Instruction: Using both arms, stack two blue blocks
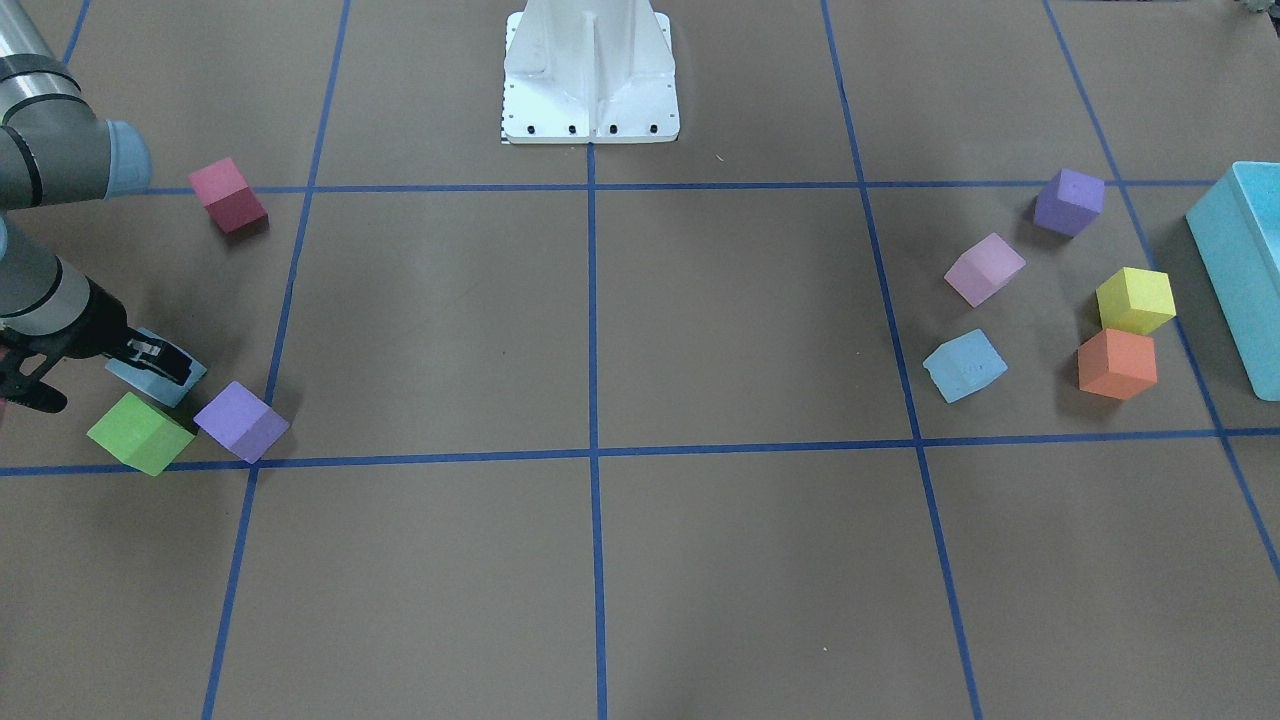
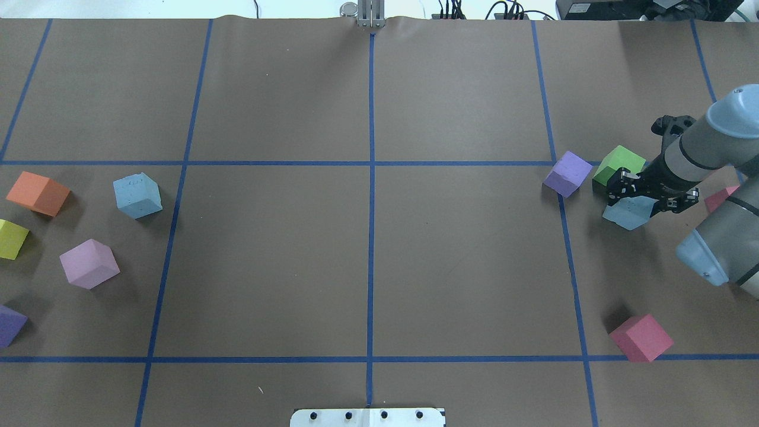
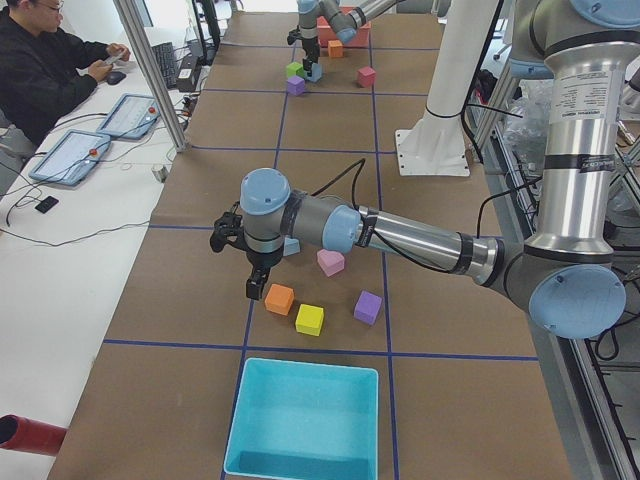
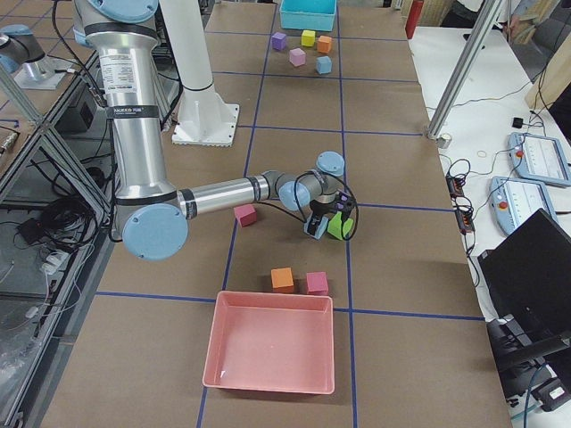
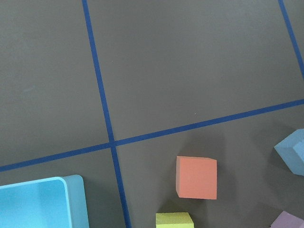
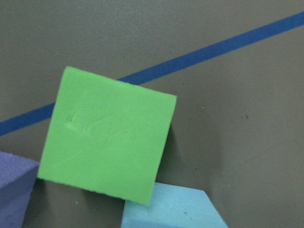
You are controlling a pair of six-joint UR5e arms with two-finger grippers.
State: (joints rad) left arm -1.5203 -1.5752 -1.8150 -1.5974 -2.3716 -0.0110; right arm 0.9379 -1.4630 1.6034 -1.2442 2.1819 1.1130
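One blue block [image 2: 137, 196] rests on the table at the left, among other cubes; it also shows in the front view [image 1: 965, 365] and at the left wrist view's right edge [image 5: 292, 152]. The other blue block [image 2: 628, 213] lies at the right, next to a green cube [image 2: 618, 164]. My right gripper [image 2: 649, 194] is low over this block with its jaws on either side; I cannot tell if they press on it. My left gripper [image 3: 257, 288] hovers above the orange cube [image 3: 279, 298] near the first blue block. It shows only in the exterior left view, so I cannot tell its state.
A purple cube [image 2: 568, 173] sits by the green one and a magenta cube [image 2: 641, 337] lies nearer the base. Pink [image 2: 89, 264], yellow [image 2: 12, 239] and purple [image 2: 10, 325] cubes lie at the left. A turquoise bin [image 1: 1240, 270] stands at the left end, a pink bin [image 4: 272, 343] at the right end.
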